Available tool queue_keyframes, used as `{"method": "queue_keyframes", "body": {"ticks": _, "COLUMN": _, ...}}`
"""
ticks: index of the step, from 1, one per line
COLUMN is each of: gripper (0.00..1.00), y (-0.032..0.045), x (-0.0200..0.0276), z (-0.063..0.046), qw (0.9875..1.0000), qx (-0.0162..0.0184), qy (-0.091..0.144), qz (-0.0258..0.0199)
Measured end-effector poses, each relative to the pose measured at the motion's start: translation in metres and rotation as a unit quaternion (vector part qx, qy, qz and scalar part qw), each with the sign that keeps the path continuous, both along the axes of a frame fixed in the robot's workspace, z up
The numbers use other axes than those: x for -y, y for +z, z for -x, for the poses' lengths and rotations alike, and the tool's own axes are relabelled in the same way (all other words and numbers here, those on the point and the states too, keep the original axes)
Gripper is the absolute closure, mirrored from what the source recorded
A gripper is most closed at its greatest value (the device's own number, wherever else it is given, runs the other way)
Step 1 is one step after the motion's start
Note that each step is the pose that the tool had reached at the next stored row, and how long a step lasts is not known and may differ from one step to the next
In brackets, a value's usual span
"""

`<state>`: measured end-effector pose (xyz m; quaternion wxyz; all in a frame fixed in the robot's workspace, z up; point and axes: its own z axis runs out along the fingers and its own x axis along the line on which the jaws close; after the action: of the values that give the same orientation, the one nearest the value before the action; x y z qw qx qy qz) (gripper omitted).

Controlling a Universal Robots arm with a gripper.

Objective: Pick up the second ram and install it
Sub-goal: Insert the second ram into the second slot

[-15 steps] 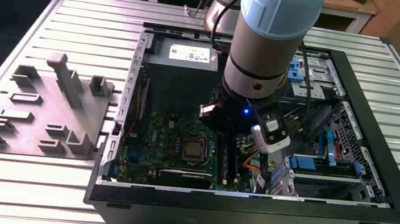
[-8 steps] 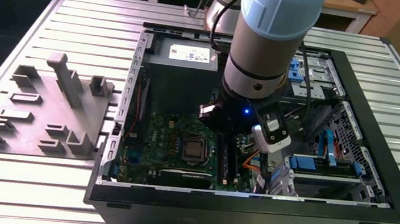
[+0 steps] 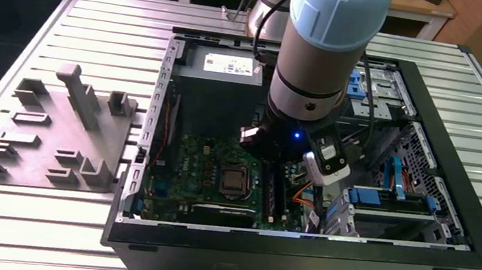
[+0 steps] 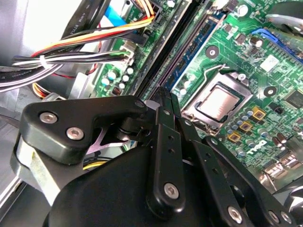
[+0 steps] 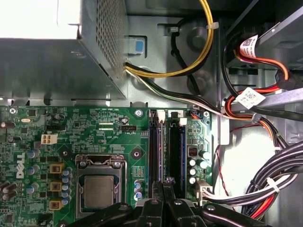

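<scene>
In both wrist views my gripper (image 5: 163,185) (image 4: 164,97) reaches down onto the memory slots (image 5: 176,146) of the green motherboard (image 5: 85,127). Its black fingers are pinched together on the top edge of a thin ram (image 5: 161,142), which stands edge-up in a slot right beside the CPU socket (image 5: 99,189) (image 4: 218,101). The neighbouring black and blue slots (image 4: 201,45) run parallel to it. In the exterior view the arm's wrist (image 3: 304,108) hangs inside the open computer case (image 3: 301,246), over the motherboard (image 3: 204,172), and hides the fingers.
A power supply (image 3: 216,70) (image 5: 47,56) fills the case's far end. Cable bundles (image 5: 265,189) (image 4: 85,52) and drive bays (image 3: 391,188) crowd the side of the slots toward the exterior view's right. A grey fixture plate (image 3: 48,132) lies on the table at that view's left.
</scene>
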<state>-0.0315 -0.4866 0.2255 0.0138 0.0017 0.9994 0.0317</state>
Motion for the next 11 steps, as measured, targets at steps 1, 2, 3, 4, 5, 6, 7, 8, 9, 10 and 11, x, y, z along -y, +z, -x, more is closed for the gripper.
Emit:
{"method": "queue_keyframes", "body": {"ticks": 1, "gripper": 0.89, "y": -0.0001, "x": 0.0001, "z": 0.0000, "qw": 1.0000, "qx": 0.0000, "qy": 0.000, "qz": 0.0000}}
{"method": "queue_keyframes", "body": {"ticks": 2, "gripper": 0.89, "y": -0.0001, "x": 0.0001, "z": 0.0000, "qw": 1.0000, "qx": 0.0000, "qy": 0.000, "qz": 0.0000}}
{"method": "queue_keyframes", "body": {"ticks": 3, "gripper": 0.89, "y": -0.0002, "x": 0.0002, "z": 0.0000, "qw": 1.0000, "qx": 0.0000, "qy": 0.000, "qz": 0.0000}}
{"method": "queue_keyframes", "body": {"ticks": 4, "gripper": 0.89, "y": -0.0002, "x": 0.0002, "z": 0.0000, "qw": 1.0000, "qx": 0.0000, "qy": 0.000, "qz": 0.0000}}
{"method": "queue_keyframes", "body": {"ticks": 5, "gripper": 0.89, "y": -0.0002, "x": 0.0003, "z": 0.0000, "qw": 1.0000, "qx": 0.0000, "qy": 0.000, "qz": 0.0000}}
{"method": "queue_keyframes", "body": {"ticks": 6, "gripper": 0.89, "y": -0.0002, "x": 0.0005, "z": 0.0000, "qw": 1.0000, "qx": 0.0000, "qy": 0.000, "qz": 0.0000}}
{"method": "queue_keyframes", "body": {"ticks": 7, "gripper": 0.89, "y": -0.0002, "x": 0.0007, "z": 0.0000, "qw": 1.0000, "qx": 0.0000, "qy": 0.000, "qz": 0.0000}}
{"method": "queue_keyframes", "body": {"ticks": 8, "gripper": 0.89, "y": -0.0002, "x": 0.0010, "z": 0.0000, "qw": 1.0000, "qx": 0.0000, "qy": 0.000, "qz": 0.0001}}
{"method": "queue_keyframes", "body": {"ticks": 9, "gripper": 0.89, "y": -0.0002, "x": 0.0010, "z": 0.0000, "qw": 1.0000, "qx": 0.0000, "qy": 0.000, "qz": 0.0000}}
{"method": "queue_keyframes", "body": {"ticks": 10, "gripper": 0.89, "y": -0.0002, "x": 0.0010, "z": 0.0000, "qw": 1.0000, "qx": 0.0000, "qy": 0.000, "qz": 0.0000}}
{"method": "queue_keyframes", "body": {"ticks": 11, "gripper": 0.89, "y": -0.0004, "x": 0.0010, "z": 0.0000, "qw": 1.0000, "qx": 0.0000, "qy": 0.000, "qz": 0.0000}}
